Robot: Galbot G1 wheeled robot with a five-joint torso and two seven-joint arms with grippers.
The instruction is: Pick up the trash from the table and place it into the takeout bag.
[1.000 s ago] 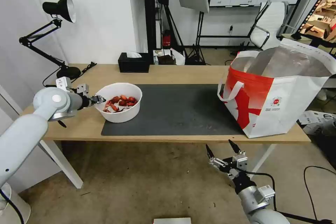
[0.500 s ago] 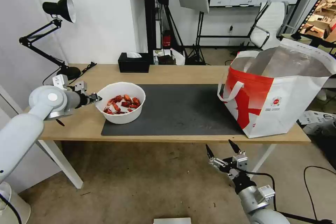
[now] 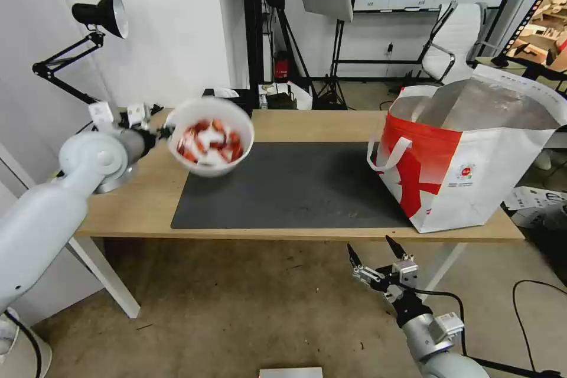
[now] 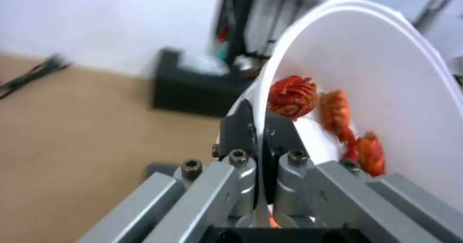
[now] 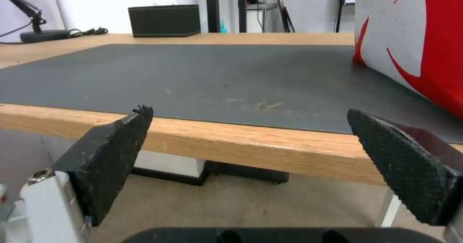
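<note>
Bowl [image 3: 211, 137] rim between left end effector [image 4: 263, 127] fingers (airborne)

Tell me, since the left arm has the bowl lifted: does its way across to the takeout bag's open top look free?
Probably yes. The left tool pinches the white bowl by its rim above the table; only the flat mat lies before the takeout bag, whose top gapes open.

We find no readable text. Takeout bag [image 3: 472, 171], right end of table [image 3: 307, 124]: small round red logo [image 3: 466, 172] on white near face, line of tiny print beneath it, too small for us to read. Far right, beyond bag: slanted panel with cartoon-like artwork [image 3: 543, 23]; we make out no words.
</note>
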